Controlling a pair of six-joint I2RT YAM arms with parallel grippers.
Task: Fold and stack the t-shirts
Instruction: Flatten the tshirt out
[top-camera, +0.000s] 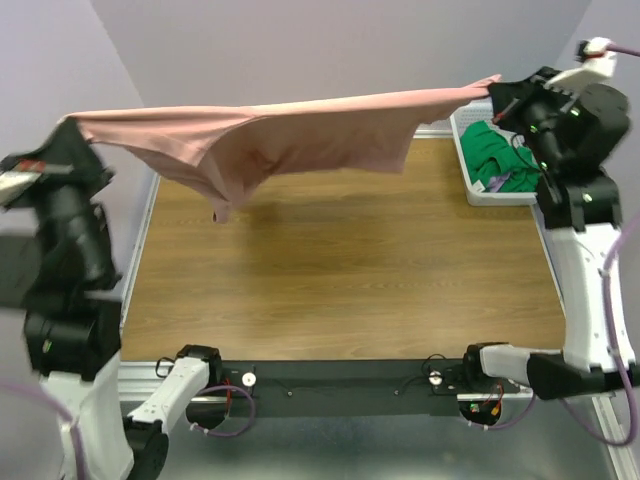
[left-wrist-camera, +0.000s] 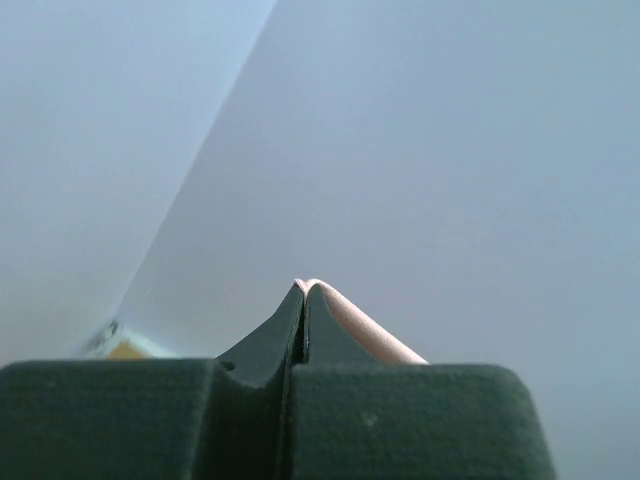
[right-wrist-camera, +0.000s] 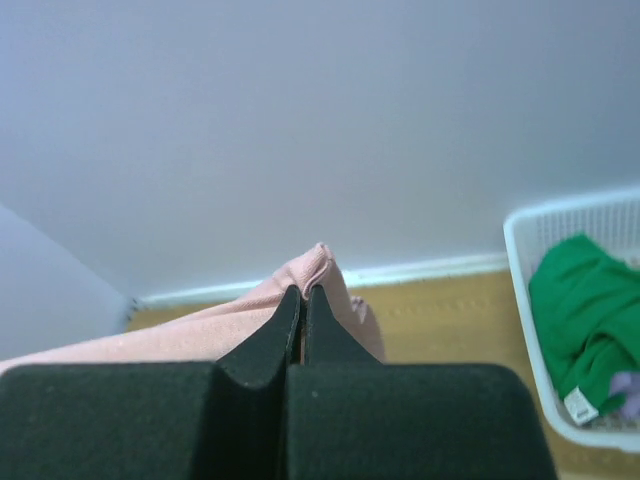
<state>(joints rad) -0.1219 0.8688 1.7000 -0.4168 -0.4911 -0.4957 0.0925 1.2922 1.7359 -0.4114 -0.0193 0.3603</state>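
Note:
The dusty-pink t-shirt (top-camera: 300, 140) hangs stretched in the air across the back of the table, held at both ends. My left gripper (top-camera: 68, 125) is shut on its left end, raised at the far left; the cloth edge (left-wrist-camera: 350, 325) shows at the fingertips in the left wrist view. My right gripper (top-camera: 495, 95) is shut on its right end, raised at the far right; pink cloth (right-wrist-camera: 325, 270) bunches at the fingertips in the right wrist view. The green t-shirt (top-camera: 500, 155) lies crumpled in the basket and also shows in the right wrist view (right-wrist-camera: 585, 310).
A white lattice basket (top-camera: 470, 180) stands at the table's back right corner, under my right gripper, and shows in the right wrist view (right-wrist-camera: 520, 260). The wooden tabletop (top-camera: 340, 280) lies under the hanging shirt. Lilac walls close in behind and on both sides.

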